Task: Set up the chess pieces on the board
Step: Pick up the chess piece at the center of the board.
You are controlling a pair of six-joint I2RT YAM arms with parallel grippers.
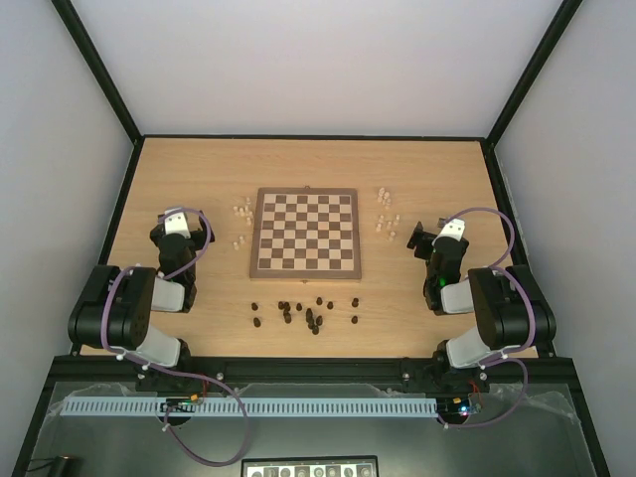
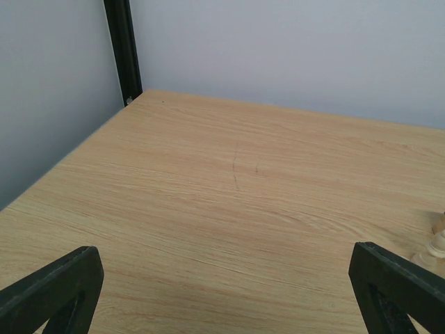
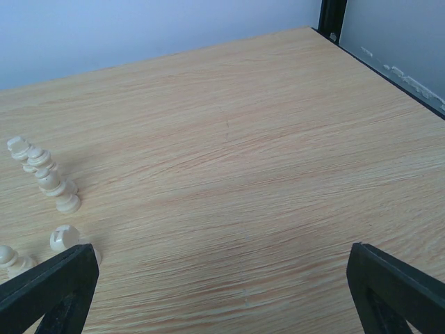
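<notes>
Pieces [image 1: 303,315] all sit off the board [image 1: 305,234]: dark ones on the bench [image 1: 447,169] at its near side, cream ones along both flanks. No square is filled, so the whole setup is left to do. Left tool [image 2: 222,299] and right tool [image 3: 222,296] gape wide, empty.

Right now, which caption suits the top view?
Bare board; dark pieces scattered by its near edge, pale pieces on both sides.

**Tiny Pieces, Cropped Fingers**

From above, we cannot tell one kind from another among the dark chess pieces [image 1: 303,314] or the cream chess pieces [image 1: 387,214], as they are too small. In the left wrist view, the right edge cuts a cream piece [image 2: 439,240], and the left end effector [image 2: 224,278] hides its base. In the right wrist view, the bottom edge crops the right end effector [image 3: 222,278], which partly covers another cream piece [image 3: 8,257].
</notes>
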